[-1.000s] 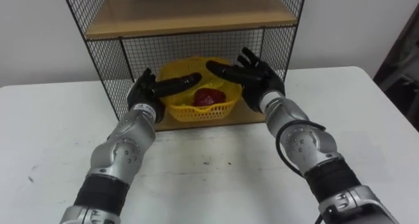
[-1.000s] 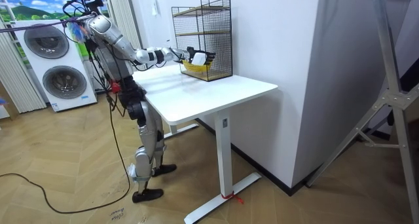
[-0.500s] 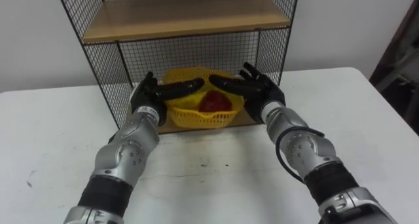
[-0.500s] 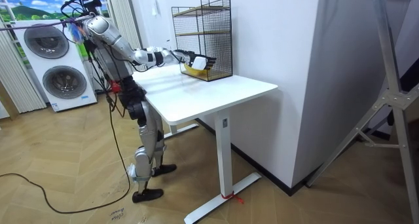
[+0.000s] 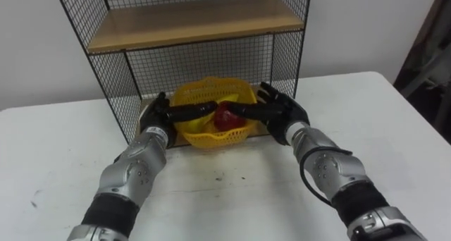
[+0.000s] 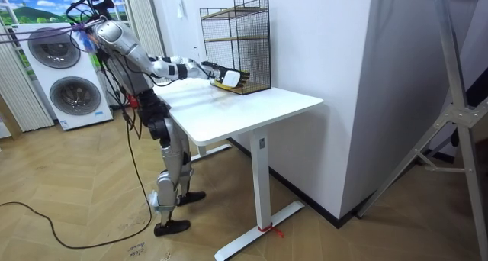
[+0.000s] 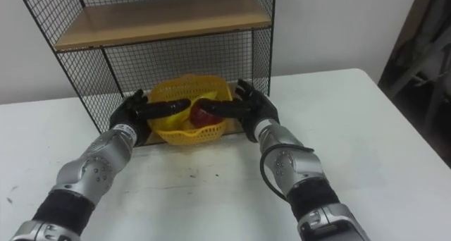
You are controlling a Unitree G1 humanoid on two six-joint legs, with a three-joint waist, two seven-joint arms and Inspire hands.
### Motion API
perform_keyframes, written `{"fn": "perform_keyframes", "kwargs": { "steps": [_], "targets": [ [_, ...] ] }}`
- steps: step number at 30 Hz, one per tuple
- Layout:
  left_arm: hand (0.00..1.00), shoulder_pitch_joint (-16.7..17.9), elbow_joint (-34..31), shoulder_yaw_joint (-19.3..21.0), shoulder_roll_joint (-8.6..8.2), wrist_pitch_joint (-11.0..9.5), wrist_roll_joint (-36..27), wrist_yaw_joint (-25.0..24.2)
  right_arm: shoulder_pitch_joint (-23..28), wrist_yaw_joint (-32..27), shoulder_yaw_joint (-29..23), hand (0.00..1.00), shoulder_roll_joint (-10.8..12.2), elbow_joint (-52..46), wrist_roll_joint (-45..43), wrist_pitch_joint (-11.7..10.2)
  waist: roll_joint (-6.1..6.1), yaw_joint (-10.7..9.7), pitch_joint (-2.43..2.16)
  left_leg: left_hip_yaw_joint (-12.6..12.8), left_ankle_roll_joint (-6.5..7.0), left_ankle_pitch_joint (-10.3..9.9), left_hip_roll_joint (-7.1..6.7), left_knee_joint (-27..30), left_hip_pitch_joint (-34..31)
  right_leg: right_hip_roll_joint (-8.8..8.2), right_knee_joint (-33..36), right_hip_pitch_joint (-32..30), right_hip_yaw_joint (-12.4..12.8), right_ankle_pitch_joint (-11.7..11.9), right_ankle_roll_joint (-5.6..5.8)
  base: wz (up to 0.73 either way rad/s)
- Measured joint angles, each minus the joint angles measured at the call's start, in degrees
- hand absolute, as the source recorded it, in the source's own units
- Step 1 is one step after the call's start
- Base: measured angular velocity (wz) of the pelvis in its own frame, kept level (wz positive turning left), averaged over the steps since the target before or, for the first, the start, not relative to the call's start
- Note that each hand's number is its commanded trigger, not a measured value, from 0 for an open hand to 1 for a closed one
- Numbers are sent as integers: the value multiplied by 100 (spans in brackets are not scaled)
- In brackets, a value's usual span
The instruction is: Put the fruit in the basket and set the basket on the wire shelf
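On the white table (image 5: 218, 199), the yellow plastic basket (image 5: 211, 135) of red fruit (image 5: 225, 116) rests inside the black wire shelf (image 5: 204, 58), left hand (image 5: 158, 118) and right hand (image 5: 282, 114) flanking it with straight fingers, likely to seat it.

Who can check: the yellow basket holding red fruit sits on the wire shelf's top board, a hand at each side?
Wrong board. The left eye view shows the yellow basket on the wire shelf's bottom board, red fruit inside, left hand and right hand at its sides.
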Motion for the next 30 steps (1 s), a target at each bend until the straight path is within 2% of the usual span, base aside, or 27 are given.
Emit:
{"fn": "perform_keyframes", "kwargs": {
  "steps": [2, 11, 16, 21, 25, 30],
  "targets": [
    [0, 108, 0, 55, 19, 0, -2, -50, 31, 2, -166, 0, -4, 95, 8, 0, -2, -20, -7, 0, 0, 0, -26, -3, 95, -13, -15, 80, 18, -3, 5, 0],
    [0, 187, 0, 295, 37, -7, -1, -44, 126, 197, -416, 0, -56, 128, -3, 9, -38, -9, 3, -22, -2, 3, -76, 2, 158, -14, -51, 149, 46, -19, 25, 0],
    [0, 190, -14, 482, 70, -6, -9, -39, 129, 341, -599, 0, -54, 126, 0, 132, -111, -10, -34, -35, 2, 2, -91, 5, 137, -16, -93, 153, 38, -21, 29, 0],
    [0, 189, -20, 623, 196, -5, -5, -26, 128, 387, -674, 0, -81, 122, 77, 199, -166, -13, -76, -63, 2, 3, -98, 3, 110, -19, -84, 146, -4, -21, 29, 4],
    [0, 171, -39, 666, 211, 9, -15, -38, 121, 351, -674, 0, -115, 14, 165, 273, -182, -1, -153, -80, 3, 4, -80, 15, 24, -23, -53, 52, -19, -21, 29, 1],
    [0, 123, -76, 724, 211, 141, -22, -17, 96, 313, -672, 0, -124, -12, 177, 326, -182, 3, -154, -73, 5, 3, -73, 9, 41, -35, -1, 31, 33, -21, 29, -2]
  ]
}}
